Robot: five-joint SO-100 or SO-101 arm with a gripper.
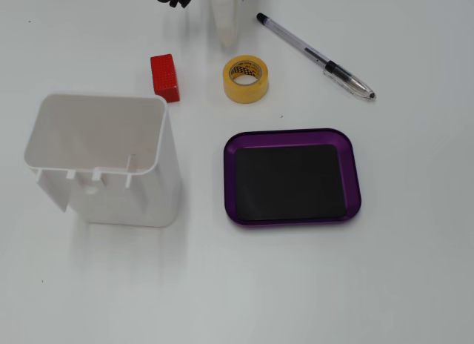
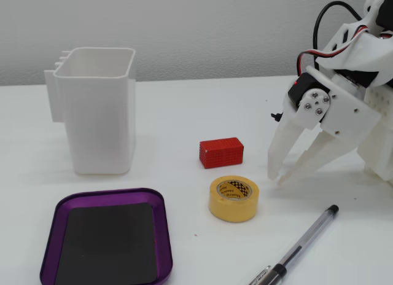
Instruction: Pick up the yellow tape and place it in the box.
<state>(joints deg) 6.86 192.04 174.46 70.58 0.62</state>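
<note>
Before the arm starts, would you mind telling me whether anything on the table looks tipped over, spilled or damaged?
Nothing stands out. The yellow tape lies flat beside the red block, the purple tray is empty, the white bin stands upright, and the pen lies on the table. The gripper is open, clear of the tape.

One fixed view looks straight down; the other faces the table (image 2: 184,113) low, sideways.
</note>
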